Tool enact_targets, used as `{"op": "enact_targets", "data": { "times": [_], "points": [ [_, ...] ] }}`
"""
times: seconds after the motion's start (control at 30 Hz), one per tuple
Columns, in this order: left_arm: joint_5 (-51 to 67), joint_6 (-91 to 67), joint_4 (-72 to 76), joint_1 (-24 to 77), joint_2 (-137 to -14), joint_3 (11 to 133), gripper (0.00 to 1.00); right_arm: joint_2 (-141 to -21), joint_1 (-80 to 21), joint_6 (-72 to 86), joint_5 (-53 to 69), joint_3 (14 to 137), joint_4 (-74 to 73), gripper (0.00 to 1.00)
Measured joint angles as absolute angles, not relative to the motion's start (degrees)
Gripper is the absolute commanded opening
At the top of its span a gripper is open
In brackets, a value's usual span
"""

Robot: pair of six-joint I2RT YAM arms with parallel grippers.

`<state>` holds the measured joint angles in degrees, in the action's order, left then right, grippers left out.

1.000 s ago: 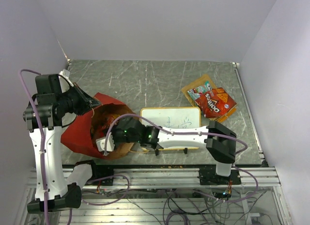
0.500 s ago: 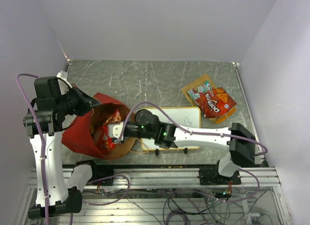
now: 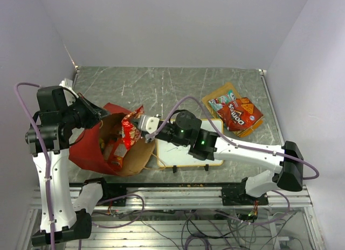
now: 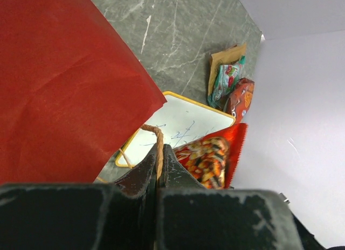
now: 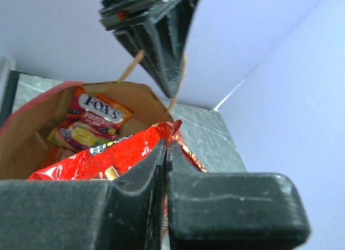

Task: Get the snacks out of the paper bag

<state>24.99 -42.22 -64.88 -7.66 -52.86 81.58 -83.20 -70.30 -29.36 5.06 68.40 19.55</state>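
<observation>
The red paper bag [image 3: 89,147] lies at the left with its brown mouth facing right. My left gripper [image 3: 100,114] is shut on its thin handle [image 4: 159,147] and holds the mouth up. At the mouth, my right gripper [image 3: 143,124] is shut on the top edge of a red snack packet [image 3: 130,129], which hangs just above the bag's rim. The right wrist view shows that packet [image 5: 110,155] pinched between the fingers, and a Fox's packet [image 5: 97,112] still deep inside the bag [image 5: 27,142]. An orange bag [image 3: 222,94], a teal packet [image 3: 220,103] and a red Doritos bag [image 3: 241,114] lie at the right.
A yellow-framed whiteboard [image 3: 207,132] with writing lies on the grey marbled table [image 3: 161,88] under my right forearm, between the bag and the pile of snacks. Pale walls close in the table at the back and on both sides.
My right gripper has drawn back out of the bag, up and to the right, bringing the red packet with it. The left gripper has kept its hold on the handle.
</observation>
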Motion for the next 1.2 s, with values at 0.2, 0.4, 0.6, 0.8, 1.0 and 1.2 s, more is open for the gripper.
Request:
{"op": "enact_targets", "data": {
  "times": [0.2, 0.4, 0.6, 0.8, 1.0, 1.2],
  "points": [
    [23.7, -40.5, -65.4, -7.7, -52.9, 81.6, 0.07, -80.5, -67.2, -27.6, 1.8, 67.7, 20.3, 0.0],
    [23.6, -38.6, -66.1, -7.7, -53.0, 79.6, 0.07, -75.9, -60.3, -27.5, -6.2, 65.0, 18.1, 0.0],
    [23.8, -37.7, -66.3, -7.6, -53.6, 79.4, 0.07, -74.7, -48.8, -25.3, -17.4, 63.1, 11.2, 0.0],
    [24.1, -36.5, -66.3, -7.7, -54.7, 79.5, 0.07, -75.5, -37.4, -20.1, -22.3, 61.2, 3.9, 0.0],
    [25.1, -36.2, -66.3, -7.7, -55.2, 79.5, 0.07, -83.1, -30.7, -15.4, -28.3, 67.9, -3.2, 0.0],
    [25.8, -35.9, -66.3, -7.7, -55.2, 79.5, 0.07, -86.2, -23.6, -12.3, -28.9, 70.8, -8.4, 0.0]
  ]
}}
